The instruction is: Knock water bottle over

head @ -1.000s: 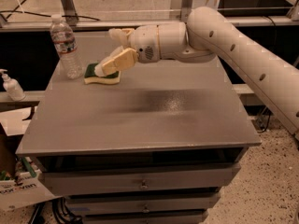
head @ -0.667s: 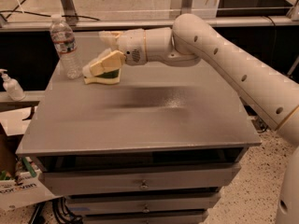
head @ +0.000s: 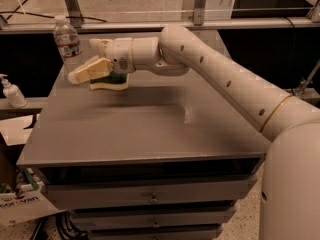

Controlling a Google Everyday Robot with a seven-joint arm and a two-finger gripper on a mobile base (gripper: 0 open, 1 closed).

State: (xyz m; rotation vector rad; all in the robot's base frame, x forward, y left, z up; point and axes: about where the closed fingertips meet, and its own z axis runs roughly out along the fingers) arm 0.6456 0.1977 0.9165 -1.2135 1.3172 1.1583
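The water bottle (head: 67, 43) is clear ribbed plastic with a white cap and a label band. It stands upright at the far left corner of the grey table (head: 150, 134). My gripper (head: 84, 60) reaches in from the right, right next to the bottle. Its cream fingers are spread open and empty. The lower fingertip (head: 75, 77) is at the bottle's base, and I cannot tell whether it touches. A green and yellow sponge (head: 111, 82) lies on the table just under the gripper.
A small white pump-top dispenser (head: 11, 91) stands on a ledge left of the table. Drawers (head: 152, 198) sit under the tabletop. A cardboard box (head: 20, 204) is on the floor at the lower left. A metal rail (head: 200, 24) runs behind the table.
My arm has swung left across the sponge, bringing the gripper up to the bottle. The bottle still stands upright in the same spot.
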